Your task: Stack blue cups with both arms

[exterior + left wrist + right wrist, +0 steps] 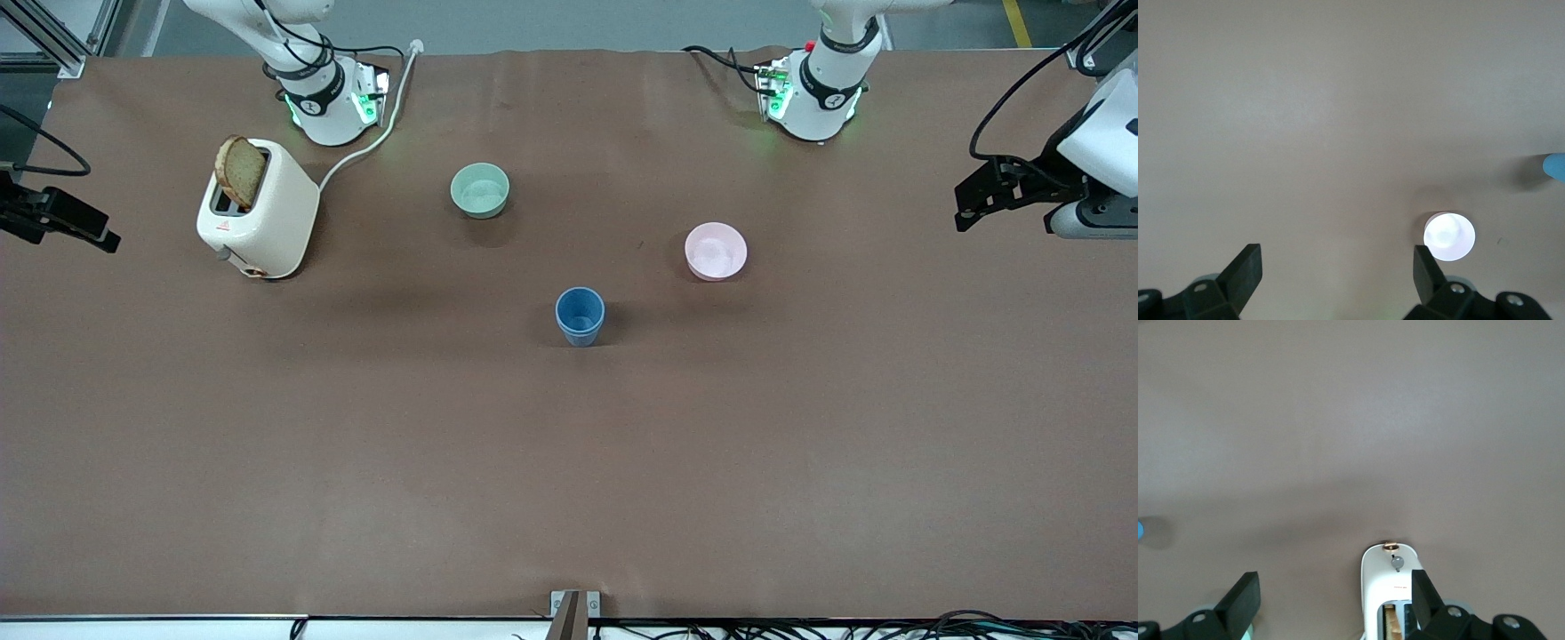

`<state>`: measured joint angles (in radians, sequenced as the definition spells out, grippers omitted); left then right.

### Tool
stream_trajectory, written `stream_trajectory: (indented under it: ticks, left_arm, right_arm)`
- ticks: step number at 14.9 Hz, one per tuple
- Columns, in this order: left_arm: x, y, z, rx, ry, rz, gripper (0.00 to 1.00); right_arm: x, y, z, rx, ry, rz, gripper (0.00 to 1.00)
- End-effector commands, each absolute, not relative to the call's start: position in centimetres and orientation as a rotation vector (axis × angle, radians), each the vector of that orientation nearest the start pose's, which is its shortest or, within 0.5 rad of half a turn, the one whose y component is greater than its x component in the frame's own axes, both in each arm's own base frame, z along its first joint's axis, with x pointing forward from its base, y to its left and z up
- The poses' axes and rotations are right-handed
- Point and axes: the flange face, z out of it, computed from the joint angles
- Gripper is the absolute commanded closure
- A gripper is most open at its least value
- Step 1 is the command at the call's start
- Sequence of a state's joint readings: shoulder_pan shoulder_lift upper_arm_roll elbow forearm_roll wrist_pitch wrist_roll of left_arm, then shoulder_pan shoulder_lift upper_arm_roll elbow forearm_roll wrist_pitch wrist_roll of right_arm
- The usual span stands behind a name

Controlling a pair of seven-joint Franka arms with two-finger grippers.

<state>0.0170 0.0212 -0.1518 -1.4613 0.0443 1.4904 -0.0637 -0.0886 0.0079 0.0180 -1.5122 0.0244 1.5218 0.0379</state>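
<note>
Blue cups (580,316) nested on the desk (569,462).
Stacking appears done; left pincer (1338,267) and right pincer (1335,595) gape empty, aloft.

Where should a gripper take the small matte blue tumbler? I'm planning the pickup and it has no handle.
Grip the small matte blue tumbler across its upper wall just below the rim, coming straight down from above. It stands upright and open-mouthed, tapering toward the base, with bare table all around it. Both the left gripper and the right gripper are open and well away from it.
</note>
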Motion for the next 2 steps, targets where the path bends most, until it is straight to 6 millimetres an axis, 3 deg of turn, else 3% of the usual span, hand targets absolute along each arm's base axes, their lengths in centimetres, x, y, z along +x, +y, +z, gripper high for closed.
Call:
stream_trajectory:
  ticks: [1,2]
  left_arm:
    - [54.55,-6.63,66.36,-3.109,0.115,-0.038,0.00]
    - [54.55,-6.67,66.36,-3.112,0.115,-0.038,0.00]
  right_arm:
    - [54.31,-4.48,65.49,-3.133,0.028,-0.018,0.00]
    - [54.17,-4.54,65.76,-3.139,0.000,-0.005,0.00]
